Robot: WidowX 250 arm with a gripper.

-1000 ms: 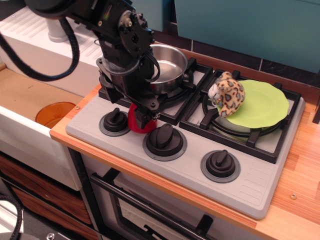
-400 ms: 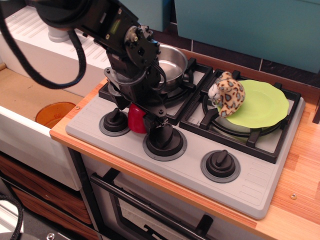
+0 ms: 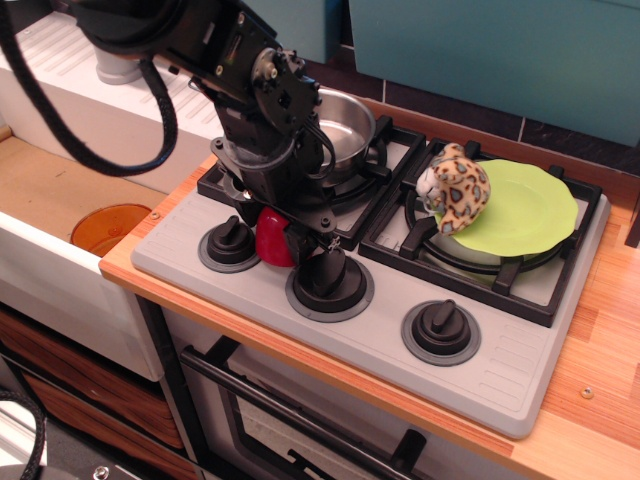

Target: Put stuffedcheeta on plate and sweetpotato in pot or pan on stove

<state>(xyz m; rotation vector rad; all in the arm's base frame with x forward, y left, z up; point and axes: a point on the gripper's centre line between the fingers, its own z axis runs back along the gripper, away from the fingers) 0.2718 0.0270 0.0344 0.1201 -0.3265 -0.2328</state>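
The red sweetpotato point(image 3: 270, 240) sits on the grey stove point(image 3: 500, 370) between the left and middle knobs. My gripper point(image 3: 288, 236) is lowered over it, with one black finger point(image 3: 303, 240) against its right side and the other hidden behind it. I cannot see whether the jaws press on it. The steel pan point(image 3: 345, 125) stands empty on the back left burner, just behind my wrist. The stuffedcheeta point(image 3: 458, 190) lies on the left edge of the lime-green plate point(image 3: 530, 210), on the right burner.
An orange round disc point(image 3: 108, 228) lies in the sink area at left, below the counter edge. Three black knobs line the stove front, such as the right knob point(image 3: 441, 330). A teal wall and a white drainboard point(image 3: 60, 70) stand behind.
My gripper has dropped lower and shifted slightly right around the sweetpotato, whose left side now shows beside the finger. The cheeta, plate and pan have not moved.
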